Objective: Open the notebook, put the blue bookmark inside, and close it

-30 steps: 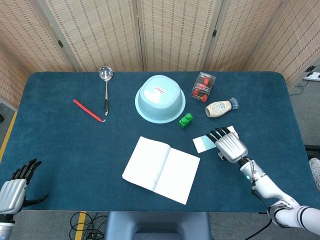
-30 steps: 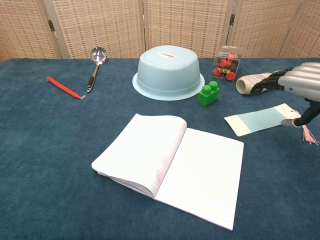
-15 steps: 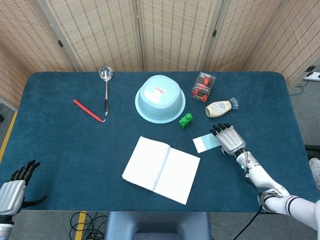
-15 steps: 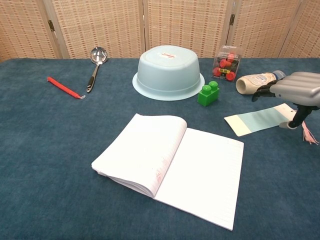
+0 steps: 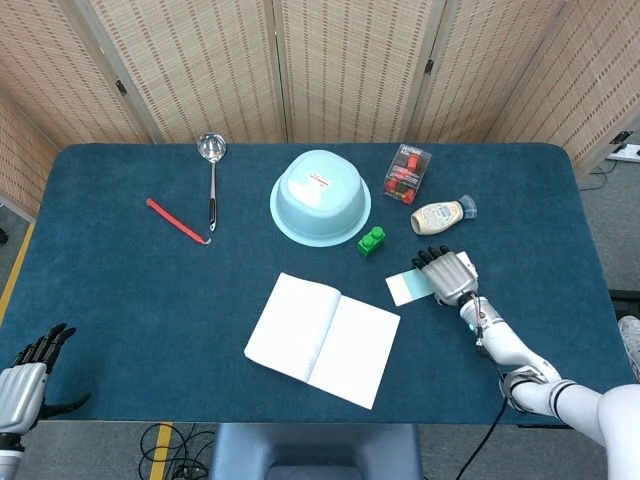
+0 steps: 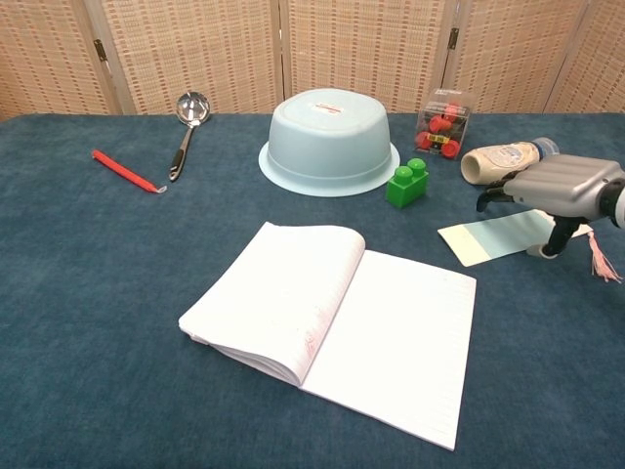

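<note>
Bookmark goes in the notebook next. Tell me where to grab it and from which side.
Take the blue bookmark at its tasselled right end, coming from above where the right hand is down. It lies flat on the cloth, so probably press and slide it, or pinch a lifted edge.

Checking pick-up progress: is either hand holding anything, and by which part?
Nothing clearly held. The right hand is down at the blue bookmark's tassel end; contact cannot be told. The left hand is empty.
</note>
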Tool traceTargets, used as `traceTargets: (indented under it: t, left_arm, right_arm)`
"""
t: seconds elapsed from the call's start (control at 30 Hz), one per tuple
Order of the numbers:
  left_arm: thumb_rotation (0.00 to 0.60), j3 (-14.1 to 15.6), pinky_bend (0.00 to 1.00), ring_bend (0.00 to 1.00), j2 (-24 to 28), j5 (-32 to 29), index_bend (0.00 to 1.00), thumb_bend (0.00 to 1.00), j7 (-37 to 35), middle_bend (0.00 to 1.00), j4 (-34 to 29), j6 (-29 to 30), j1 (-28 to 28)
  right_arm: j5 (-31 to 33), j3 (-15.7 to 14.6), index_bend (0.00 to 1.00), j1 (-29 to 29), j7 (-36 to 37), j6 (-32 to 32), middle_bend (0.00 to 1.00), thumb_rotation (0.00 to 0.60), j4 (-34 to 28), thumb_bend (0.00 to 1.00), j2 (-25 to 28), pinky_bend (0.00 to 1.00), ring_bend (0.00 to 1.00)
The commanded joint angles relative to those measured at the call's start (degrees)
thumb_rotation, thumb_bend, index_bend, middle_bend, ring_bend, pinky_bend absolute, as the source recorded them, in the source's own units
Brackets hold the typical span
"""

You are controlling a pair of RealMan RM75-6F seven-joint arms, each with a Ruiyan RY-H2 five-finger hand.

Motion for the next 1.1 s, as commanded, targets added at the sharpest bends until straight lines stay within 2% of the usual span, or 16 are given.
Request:
traceTargets:
  t: [0.03,0.6,0.8,1.1]
  left_arm:
    - [0.600,0.0,0.18,0.13,0.0,0.0,0.12,0.16,-0.1,0.08,0.1,0.0,0.0]
    - [0.600,0.1,0.18,0.13,0.2,-0.1,0.12,0.16,-0.2,0.08,-0.1,-0.1,0.2]
    - [0.600,0.1,0.18,0.13,0.3,-0.1,0.12,0.16,-0.2,0.08,-0.1,-0.1,0.2]
    - [0.600,0.0,0.18,0.13,0.2,-0.1,0.12,0.16,-0.3,0.08,-0.1,-0.3,0.1]
  right_arm:
    - [-0.2,-0.1,0.20,0.1,-0.2,-0.2,0.14,0.600,0.3,0.22,-0.3,0.23,0.14]
    - [0.3,-0.2,0.25,0.5,-1.0,-2.1,0.15,0.600,1.5,0.25,-0.5,0.23,0.14]
    - [-0.5,-0.4,0.31,0.2,-0.2,-1.2,0.17,0.600,1.6,0.27,-0.5,0.23,0.14]
    - [-2.1,-0.7,0.33,-0.4,1.5,0.5,0.20,0.600,1.5,0.30,-0.1,0.23,0.14]
